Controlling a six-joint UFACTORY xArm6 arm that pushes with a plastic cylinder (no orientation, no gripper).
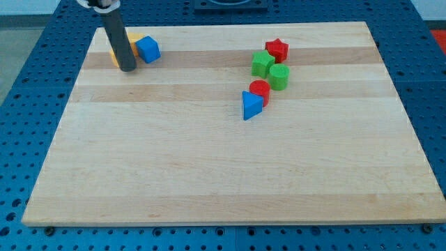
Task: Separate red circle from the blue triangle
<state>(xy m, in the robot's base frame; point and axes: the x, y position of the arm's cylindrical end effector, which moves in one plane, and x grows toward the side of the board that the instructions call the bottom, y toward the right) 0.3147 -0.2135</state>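
The red circle (260,91) sits right of the board's centre, touching the blue triangle (251,105) just below and left of it. My tip (127,68) is far off at the view's top left, at the end of the dark rod. It stands beside a blue cube (148,49) and a yellow block (131,40) that the rod partly hides. The tip is well apart from the red circle and the blue triangle.
A green cylinder (279,77) touches the red circle at its upper right. A green star-like block (263,63) and a red star (277,49) lie above them. The wooden board (209,174) rests on a blue perforated table.
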